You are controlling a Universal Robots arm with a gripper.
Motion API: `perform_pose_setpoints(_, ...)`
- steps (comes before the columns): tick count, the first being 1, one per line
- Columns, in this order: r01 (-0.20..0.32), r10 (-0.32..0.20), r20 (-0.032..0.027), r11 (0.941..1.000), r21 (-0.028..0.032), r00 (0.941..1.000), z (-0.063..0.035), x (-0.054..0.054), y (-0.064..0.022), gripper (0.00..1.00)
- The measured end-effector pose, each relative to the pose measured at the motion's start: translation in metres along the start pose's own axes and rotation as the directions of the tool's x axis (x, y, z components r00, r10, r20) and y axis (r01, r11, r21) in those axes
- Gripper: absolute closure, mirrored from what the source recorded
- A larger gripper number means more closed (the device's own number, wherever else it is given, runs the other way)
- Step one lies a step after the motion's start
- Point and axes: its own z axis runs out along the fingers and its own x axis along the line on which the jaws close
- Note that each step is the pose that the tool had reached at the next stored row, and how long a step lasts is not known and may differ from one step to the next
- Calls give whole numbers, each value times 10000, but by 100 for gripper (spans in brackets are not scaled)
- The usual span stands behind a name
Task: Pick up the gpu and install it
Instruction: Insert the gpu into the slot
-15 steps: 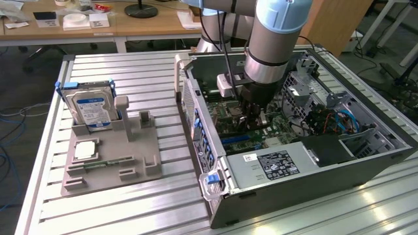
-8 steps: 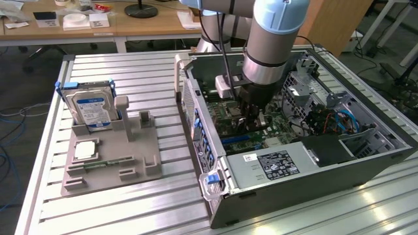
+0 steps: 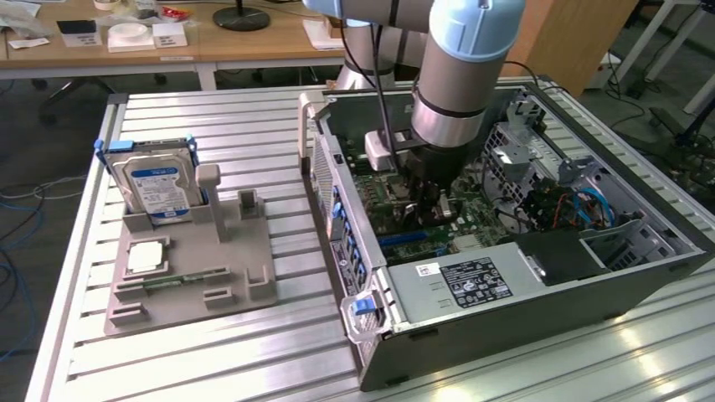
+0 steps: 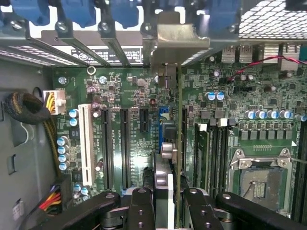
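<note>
Slatted metal table (image 3: 280, 352) – grey fixture (image 3: 190, 268), computer case (image 3: 537, 318)

An open computer case (image 3: 558, 276) is laid on its side on the slatted metal bench (image 3: 223, 368), toward the exterior view's right. The robot arm (image 3: 464, 75) is reached down into it, the tool (image 3: 430, 188) being placed over the green motherboard (image 3: 386, 205). On the exterior view's left, a hard drive (image 3: 156, 191) is held upright in a grey fixture (image 3: 196, 276).
</note>
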Motion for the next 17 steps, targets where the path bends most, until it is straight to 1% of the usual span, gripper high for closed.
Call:
perform_pose_setpoints(8,-2,2,-1,10000,0,10000,17,12,51,72)
perform_pose_setpoints(17,-1,1,0,10000,1,10000,59,15,65,72)
